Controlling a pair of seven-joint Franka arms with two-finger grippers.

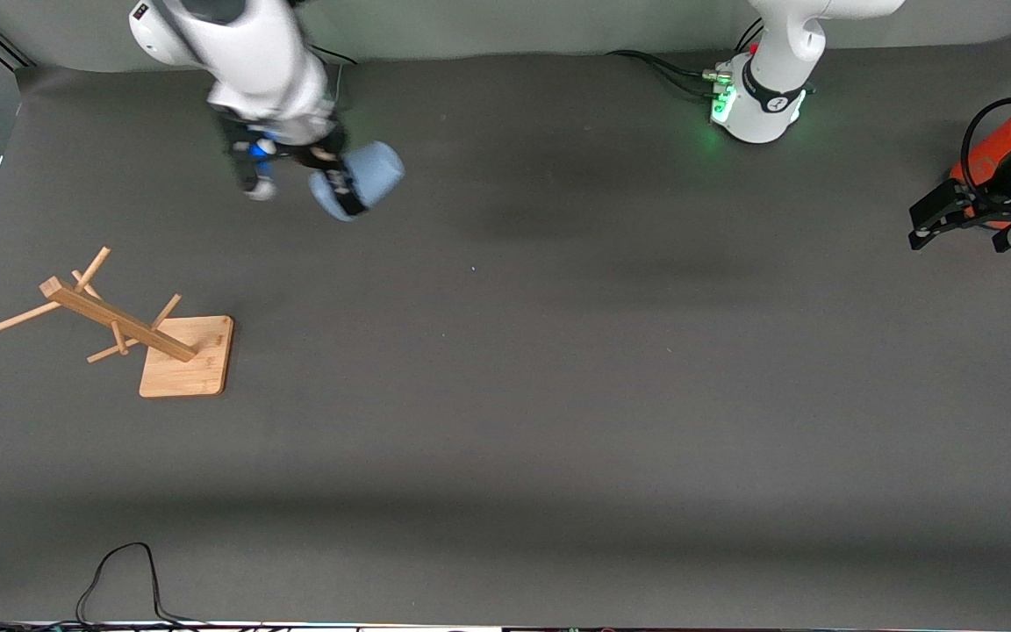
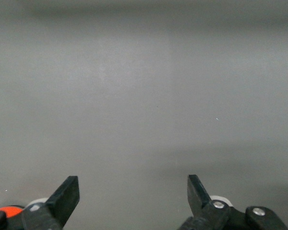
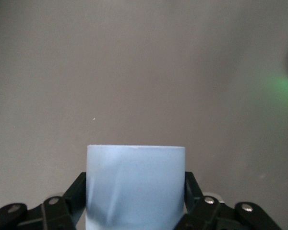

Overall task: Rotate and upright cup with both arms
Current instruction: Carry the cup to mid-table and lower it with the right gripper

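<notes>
In right end effector [image 1: 343, 189]: 1 cup [image 1: 374, 173] (tilted).

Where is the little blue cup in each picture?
Front view: the cup is held in the right claw, up over the grey table near the right arm's base.
Left wrist view: not in it; only the open left claw.
Right wrist view: the cup sits between the claw's fingers.
Shared landmark: the grey table.
</notes>
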